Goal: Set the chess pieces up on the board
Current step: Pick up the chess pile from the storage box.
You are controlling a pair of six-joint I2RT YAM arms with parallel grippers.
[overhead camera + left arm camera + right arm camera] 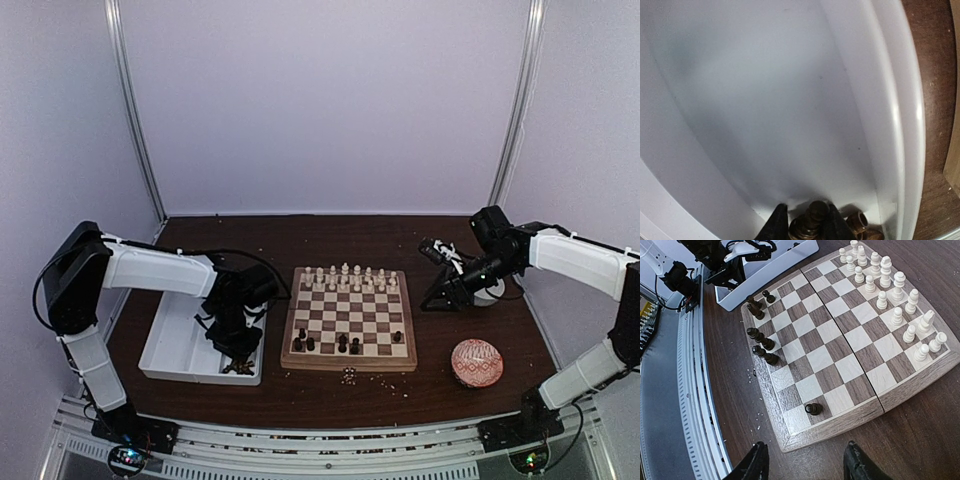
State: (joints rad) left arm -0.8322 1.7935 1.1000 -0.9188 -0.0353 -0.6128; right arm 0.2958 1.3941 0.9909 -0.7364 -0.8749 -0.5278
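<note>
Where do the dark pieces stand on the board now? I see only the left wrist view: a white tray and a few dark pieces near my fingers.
Observer: A few dark pieces stand along the edge of the board nearest the arms, most of them toward the white tray. A lone dark piece stands near the opposite corner of that edge.
Operator: Thank you. Is the right gripper holding anything?
Observer: No. The right gripper hangs open and empty above the table, just to the right of the board.
</note>
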